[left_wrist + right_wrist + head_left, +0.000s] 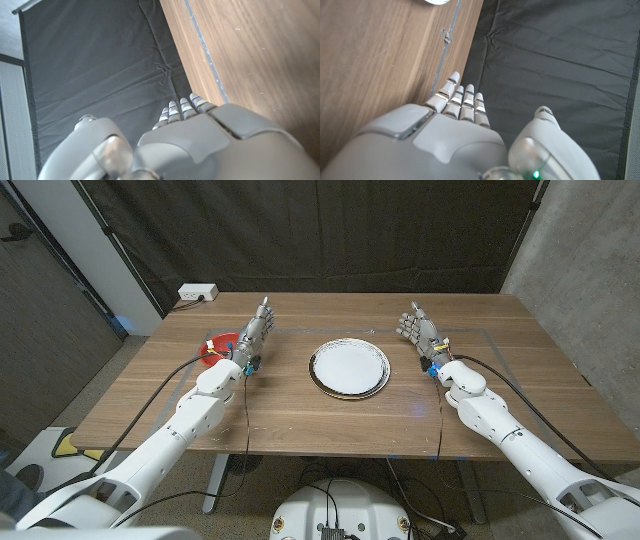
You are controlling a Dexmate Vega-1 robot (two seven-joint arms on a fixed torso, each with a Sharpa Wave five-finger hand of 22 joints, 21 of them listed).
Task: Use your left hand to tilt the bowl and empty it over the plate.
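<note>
On the wooden worktop [300, 415], nothing is grasped: left hand [255, 332] moves and right hand [420, 330] waits, fingers released. Next, reach your left hand to the red bowl [216, 347] beside it, then tip it over the plate [348, 367].

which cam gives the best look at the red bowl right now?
Head view. The red bowl sits on the table left of the plate, partly hidden behind the left hand. The left wrist view looks along that hand at table edge and dark curtain; the right wrist view likewise; no bowl in either.
</note>
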